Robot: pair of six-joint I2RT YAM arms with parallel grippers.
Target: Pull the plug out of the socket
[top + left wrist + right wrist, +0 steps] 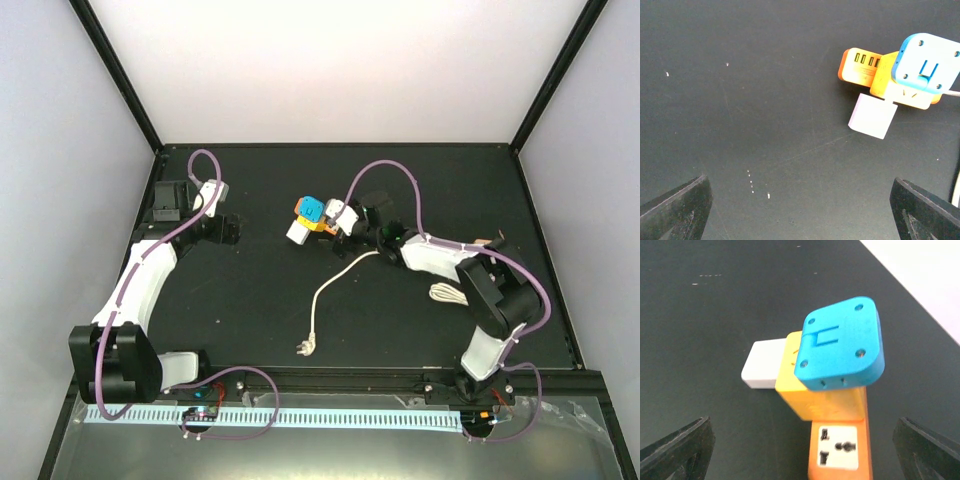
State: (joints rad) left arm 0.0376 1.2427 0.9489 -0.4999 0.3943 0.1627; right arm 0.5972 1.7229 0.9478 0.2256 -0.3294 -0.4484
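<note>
1. Top view: the orange socket block [322, 226] lay at mid-desk. A blue plug [313, 209] sat on it and a white plug [297, 231] jutted from its side. The right pincer [338, 228] hovered just beside the block, and the left pincer [230, 229] stood well apart to the left. A loose white cable [318, 300] trailed across the desk [250, 300] toward the near edge. This looked like the approach step, with nothing gripped yet. The jaws were too small here to read.

2. Left wrist view: the left pincer was released, its fingers [680, 207] spread wide with only bare desk between them. The block and both plugs sat ahead at the upper right, off its line. Which plug the task meant could not be told.

3. Right wrist view: the right pincer was also released, with the block straight ahead between its spread fingers [677, 450]. An empty outlet faced the camera.
   - The next move probably called for one pincer to pin the orange block while the other closed on a plug and drew it straight out.
   - The prongs were hidden, and the bottom edge cut off the block's near end.
</note>
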